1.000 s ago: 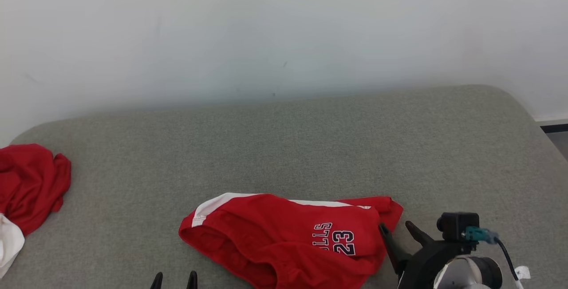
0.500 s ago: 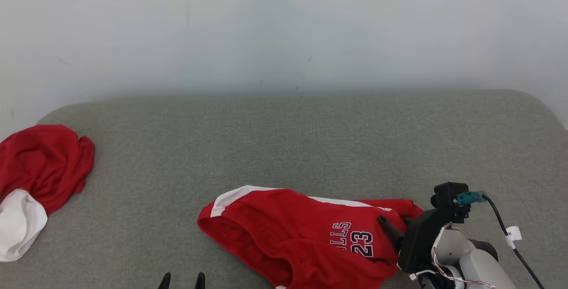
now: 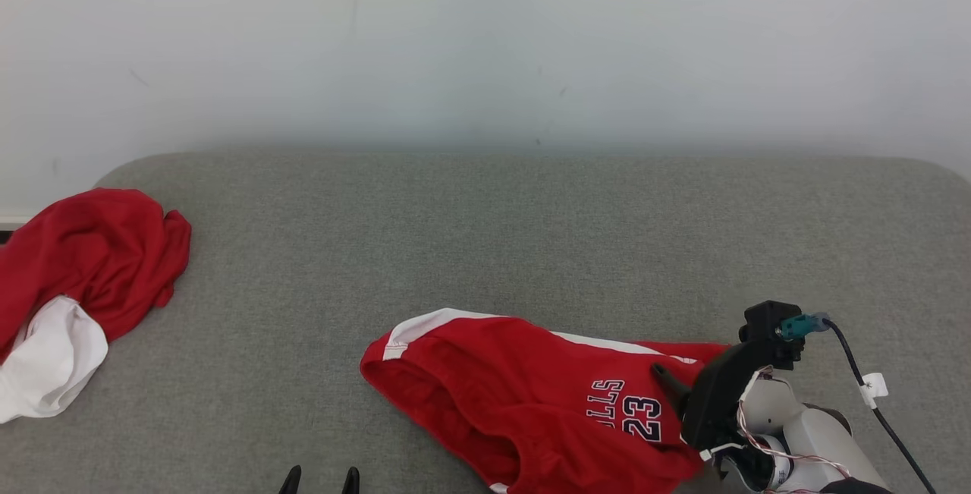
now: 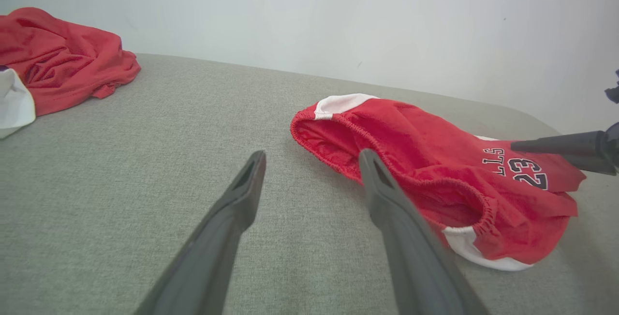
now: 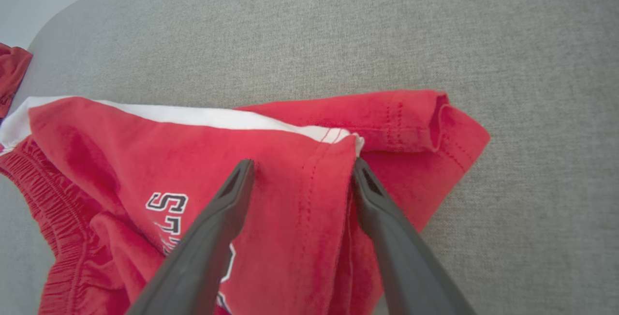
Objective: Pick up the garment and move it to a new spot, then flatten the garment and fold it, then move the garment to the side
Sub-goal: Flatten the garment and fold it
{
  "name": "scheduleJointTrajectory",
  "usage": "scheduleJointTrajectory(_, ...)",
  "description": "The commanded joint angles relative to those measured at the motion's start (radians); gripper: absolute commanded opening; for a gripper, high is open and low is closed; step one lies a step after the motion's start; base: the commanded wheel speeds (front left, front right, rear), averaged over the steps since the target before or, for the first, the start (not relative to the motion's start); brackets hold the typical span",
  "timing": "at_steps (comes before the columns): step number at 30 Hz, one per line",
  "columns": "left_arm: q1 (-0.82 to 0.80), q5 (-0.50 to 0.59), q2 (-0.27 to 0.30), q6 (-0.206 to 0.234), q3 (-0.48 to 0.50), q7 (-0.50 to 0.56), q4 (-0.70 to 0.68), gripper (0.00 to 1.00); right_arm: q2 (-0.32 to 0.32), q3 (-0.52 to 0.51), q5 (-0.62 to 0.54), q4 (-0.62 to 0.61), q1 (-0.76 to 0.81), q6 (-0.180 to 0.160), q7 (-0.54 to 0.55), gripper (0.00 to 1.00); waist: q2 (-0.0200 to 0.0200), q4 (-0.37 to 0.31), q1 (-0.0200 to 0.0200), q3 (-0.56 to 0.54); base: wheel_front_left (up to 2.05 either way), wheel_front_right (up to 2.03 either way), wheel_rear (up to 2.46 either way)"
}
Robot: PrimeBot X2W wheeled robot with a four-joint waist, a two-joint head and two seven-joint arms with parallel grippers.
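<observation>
you have a grey woven padded surface (image 3: 485, 236); crumpled red cotton shorts with white stripe (image 3: 531, 388) lie at its near right. your right gripper (image 5: 302, 162) straddles a leg hem, jaws apart; left gripper (image 4: 312, 153), jaws apart, near the waistband.

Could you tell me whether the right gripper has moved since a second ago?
Yes: against the shorts, the right gripper has shifted left, from beside their edge to over the fabric near the 23.

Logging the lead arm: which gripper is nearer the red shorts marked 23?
Right. The right gripper is open over the shorts at the leg hem; the left gripper, also open, sits short of the waistband.
</observation>
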Motion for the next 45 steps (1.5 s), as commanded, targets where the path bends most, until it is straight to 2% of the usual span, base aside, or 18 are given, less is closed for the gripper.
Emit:
scheduleJointTrajectory(1,-0.005,-0.011,0.005,0.001,0.002,-0.003,0.000,1.00,0.004,-0.003,-0.012,0.012,-0.019,0.001,-0.010,0.80,-0.0001,0.008,-0.0001,0.005,0.00,0.00,0.00)
scheduleJointTrajectory(3,-0.008,-0.011,0.005,0.001,0.004,-0.003,0.003,1.00,0.004,0.000,-0.017,0.019,-0.033,0.001,-0.026,0.34,-0.0001,0.013,-0.0001,0.008,0.00,0.00,0.00)
scheduleJointTrajectory(4,-0.009,-0.010,0.005,0.001,0.005,-0.003,0.004,1.00,0.004,0.001,-0.021,0.021,-0.040,0.001,-0.039,0.00,-0.0001,0.016,-0.0001,0.009,0.00,0.00,0.00)
scheduleJointTrajectory(11,-0.013,0.002,-0.001,0.001,0.033,-0.003,0.008,1.00,-0.043,0.053,-0.092,-0.008,-0.094,0.001,-0.167,0.00,-0.0001,0.020,-0.0001,0.012,0.00,0.00,0.00)
scheduleJointTrajectory(19,-0.014,0.008,-0.011,0.001,0.052,-0.003,0.006,1.00,-0.159,0.179,-0.168,-0.099,-0.128,0.001,-0.310,0.00,-0.0001,0.008,-0.0001,0.003,0.00,0.00,0.00)
scheduleJointTrajectory(26,-0.001,0.005,-0.017,0.001,0.062,-0.003,0.003,1.00,-0.298,0.235,-0.206,-0.195,-0.018,0.001,-0.364,0.00,-0.0001,-0.009,-0.0001,-0.004,0.00,0.00,0.00)
scheduleJointTrajectory(30,0.002,0.003,-0.019,0.001,0.064,-0.003,0.001,1.00,-0.333,0.220,-0.208,-0.223,0.081,0.001,-0.377,0.00,-0.0001,-0.024,-0.0001,-0.001,0.00,0.00,0.00)
scheduleJointTrajectory(36,-0.008,0.003,-0.012,0.001,0.060,-0.003,0.001,1.00,-0.322,0.203,-0.229,-0.196,0.176,0.001,-0.406,0.00,-0.0001,-0.044,-0.0001,0.009,0.00,0.00,0.00)
scheduleJointTrajectory(45,-0.023,0.000,0.001,0.001,0.049,-0.003,0.006,1.00,-0.278,0.210,-0.196,-0.058,0.223,0.001,-0.447,0.00,-0.0001,-0.043,-0.0001,0.021,0.00,0.00,0.00)
